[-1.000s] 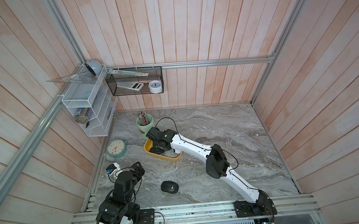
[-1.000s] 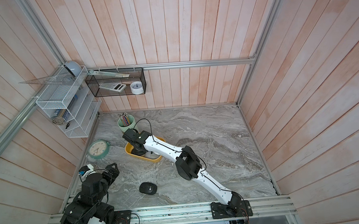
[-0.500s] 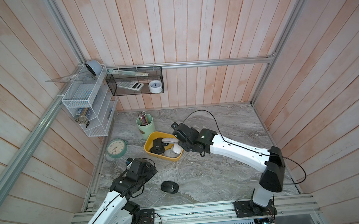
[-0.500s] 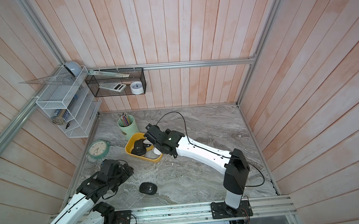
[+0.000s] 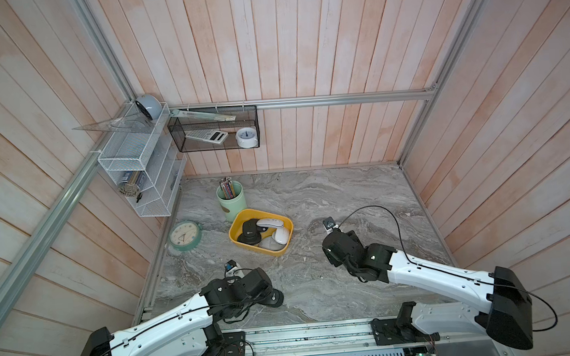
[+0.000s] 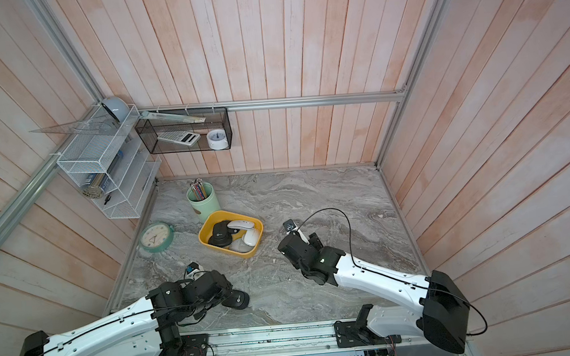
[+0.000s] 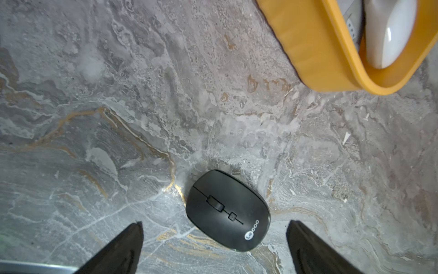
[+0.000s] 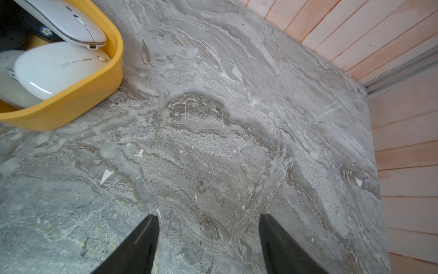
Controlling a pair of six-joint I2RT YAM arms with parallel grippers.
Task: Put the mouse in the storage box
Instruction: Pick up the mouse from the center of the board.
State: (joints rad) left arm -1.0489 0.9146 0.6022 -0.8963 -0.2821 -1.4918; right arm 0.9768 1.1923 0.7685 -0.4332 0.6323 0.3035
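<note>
A black mouse [image 7: 227, 211] lies flat on the marble table, near its front edge, seen in both top views [image 5: 274, 298] [image 6: 239, 298]. My left gripper [image 7: 214, 223] hovers over it, open, one finger on each side and neither touching. The yellow storage box [image 5: 267, 252] [image 6: 228, 253] sits farther back with black mice [image 5: 250, 231] and white mice [image 5: 279, 235] inside. Its wall also shows in both wrist views [image 7: 308, 47] [image 8: 71, 106]. To the right of the box, my right gripper [image 8: 208, 215] is open over bare marble, holding nothing.
A green pencil cup [image 5: 231, 202] stands just behind the box. A round green clock [image 5: 184, 235] lies to its left. A white wire rack [image 5: 140, 167] and a black mesh basket [image 5: 214, 129] hang on the walls. Wooden walls close in three sides.
My right arm has drawn back out of the box to the right, its jaws widening, leaving a white mouse inside. My left arm has moved right and down over the black mouse.
</note>
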